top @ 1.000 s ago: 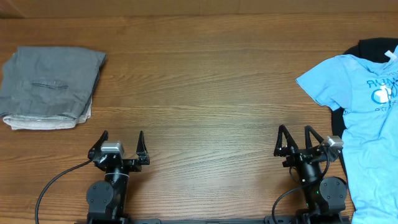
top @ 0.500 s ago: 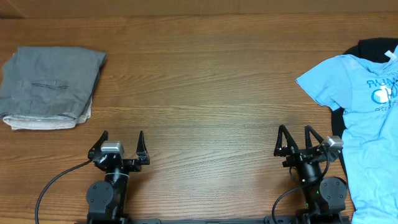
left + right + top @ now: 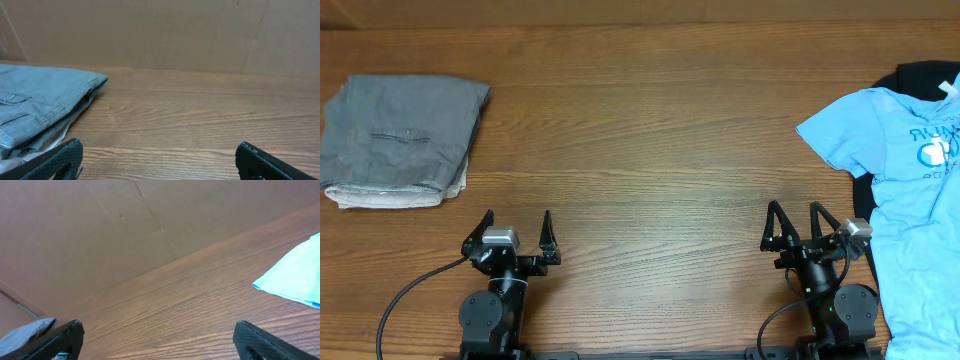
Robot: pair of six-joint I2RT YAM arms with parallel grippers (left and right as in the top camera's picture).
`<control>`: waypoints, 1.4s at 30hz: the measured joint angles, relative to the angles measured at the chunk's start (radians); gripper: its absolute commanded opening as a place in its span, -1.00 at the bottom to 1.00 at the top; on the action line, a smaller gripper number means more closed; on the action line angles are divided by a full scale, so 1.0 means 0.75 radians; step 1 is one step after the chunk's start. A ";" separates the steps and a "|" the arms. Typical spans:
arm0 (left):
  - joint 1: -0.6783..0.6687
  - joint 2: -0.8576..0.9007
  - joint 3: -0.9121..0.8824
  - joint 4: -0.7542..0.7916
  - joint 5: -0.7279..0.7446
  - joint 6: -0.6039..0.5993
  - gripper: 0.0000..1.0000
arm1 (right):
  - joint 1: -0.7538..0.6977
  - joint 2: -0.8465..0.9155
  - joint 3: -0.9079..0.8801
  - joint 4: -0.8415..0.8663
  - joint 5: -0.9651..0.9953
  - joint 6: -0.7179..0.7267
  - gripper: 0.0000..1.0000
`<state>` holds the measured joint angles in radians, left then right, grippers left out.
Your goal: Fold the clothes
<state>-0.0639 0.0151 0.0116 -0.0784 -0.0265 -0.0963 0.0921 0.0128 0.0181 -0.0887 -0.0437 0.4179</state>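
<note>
The light blue T-shirt [image 3: 910,200] lies at the 3 o'clock edge of the wooden table [image 3: 650,130]. It is spread printed side up and runs out of the overhead view on its right side and at the bottom. One short sleeve points toward 9 o'clock onto bare wood. At the shirt's 12 o'clock end it overlaps a black garment [image 3: 920,78], whose dark edge also shows along the shirt's left hem near the right arm. A folded pair of grey trousers [image 3: 405,140] sits well apart at 9 to 10 o'clock.

The left gripper [image 3: 517,215] rests at about 7 o'clock and the right gripper [image 3: 795,208] at about 5 o'clock. Both have their jaws spread wide and hold nothing. The right one stands near the shirt's left hem but apart from it.

The shirt looks like thin knit cotton, so it is probably light, limp and in no way fragile. It would likely sag and fold over itself wherever it is lifted, and drag easily across the smooth wood rather than keep its shape. A single pinch would probably let the rest hang in a bunch, so two holds set apart should serve better.

The likeliest places are the sleeve hem on bare table and the shoulder seam or lower hem. Seams there give the fingers a thicker edge to bite. Over the black garment there is a risk of catching both layers at once. How much of the shirt lies beyond the frame cannot be told.
</note>
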 measured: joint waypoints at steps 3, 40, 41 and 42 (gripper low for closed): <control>0.000 0.000 0.000 -0.001 0.000 0.000 1.00 | 0.001 0.000 0.000 -0.001 -0.001 -0.001 1.00; 0.000 0.000 0.000 0.000 0.000 0.000 1.00 | 0.001 0.000 0.000 0.001 -0.001 0.002 1.00; 0.000 0.000 0.000 -0.001 0.000 0.000 1.00 | 0.001 0.000 0.000 0.003 -0.001 0.008 1.00; 0.000 0.000 0.000 -0.001 0.000 0.000 1.00 | 0.001 0.000 0.000 0.004 -0.002 0.019 1.00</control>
<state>-0.0639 0.0151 0.0116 -0.0788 -0.0265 -0.0963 0.0925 0.0128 0.0181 -0.0860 -0.0452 0.4320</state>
